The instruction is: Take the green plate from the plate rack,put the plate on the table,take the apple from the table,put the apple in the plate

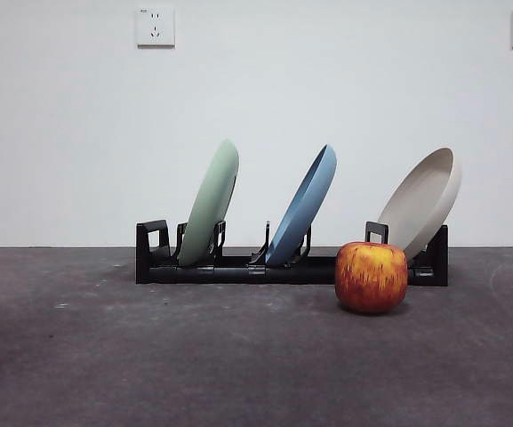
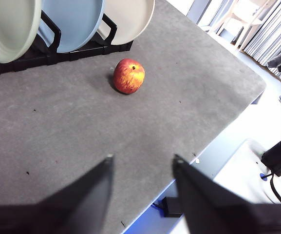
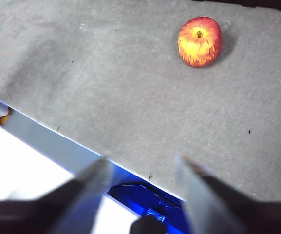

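Observation:
The green plate (image 1: 212, 203) stands tilted in the left slot of the black plate rack (image 1: 238, 267), also seen as the green plate (image 2: 9, 27) in the left wrist view. The apple (image 1: 371, 277) rests on the table (image 1: 149, 356) just in front of the rack's right end; both wrist views show the apple (image 2: 128, 75) (image 3: 199, 41) alone on the surface. My left gripper (image 2: 142, 158) is open, high over the table's near edge, well away from the apple. My right gripper (image 3: 142, 163) is open too, above the table's edge. Neither holds anything.
A blue plate (image 1: 303, 206) stands in the rack's middle and a beige plate (image 1: 423, 201) leans at its right end, behind the apple. The table's edge (image 2: 218, 131) drops off to the floor beside the left gripper. Wall sockets (image 1: 155, 27) are behind.

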`<action>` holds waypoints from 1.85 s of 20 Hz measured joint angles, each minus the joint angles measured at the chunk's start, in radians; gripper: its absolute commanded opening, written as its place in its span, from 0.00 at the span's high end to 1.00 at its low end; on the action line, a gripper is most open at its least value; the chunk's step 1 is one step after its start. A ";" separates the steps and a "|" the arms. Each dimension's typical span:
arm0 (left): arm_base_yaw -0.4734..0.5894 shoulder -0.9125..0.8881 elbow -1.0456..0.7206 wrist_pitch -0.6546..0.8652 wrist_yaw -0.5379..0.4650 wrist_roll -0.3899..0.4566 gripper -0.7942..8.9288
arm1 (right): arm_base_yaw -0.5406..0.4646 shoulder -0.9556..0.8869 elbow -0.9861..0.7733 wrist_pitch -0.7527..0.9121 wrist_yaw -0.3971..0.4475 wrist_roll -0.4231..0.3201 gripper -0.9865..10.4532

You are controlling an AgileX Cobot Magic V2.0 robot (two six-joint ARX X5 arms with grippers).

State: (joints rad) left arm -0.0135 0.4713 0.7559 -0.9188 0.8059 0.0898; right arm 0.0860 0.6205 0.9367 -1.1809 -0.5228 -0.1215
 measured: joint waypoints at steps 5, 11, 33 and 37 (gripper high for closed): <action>0.000 0.000 0.000 0.002 -0.018 0.000 0.37 | 0.000 0.010 0.000 0.000 0.000 0.012 0.34; 0.000 0.052 0.003 0.145 -0.018 -0.040 0.37 | 0.000 0.015 0.000 0.000 0.001 0.021 0.34; -0.329 1.133 0.595 0.685 -0.400 -0.110 0.38 | 0.000 0.054 0.000 0.015 0.001 0.021 0.34; -0.350 1.284 0.689 0.728 -0.456 -0.110 0.38 | 0.000 0.054 0.000 0.015 0.001 0.021 0.34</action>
State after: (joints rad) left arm -0.3634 1.7554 1.4448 -0.1905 0.3500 -0.0204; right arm 0.0860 0.6746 0.9367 -1.1656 -0.5220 -0.1009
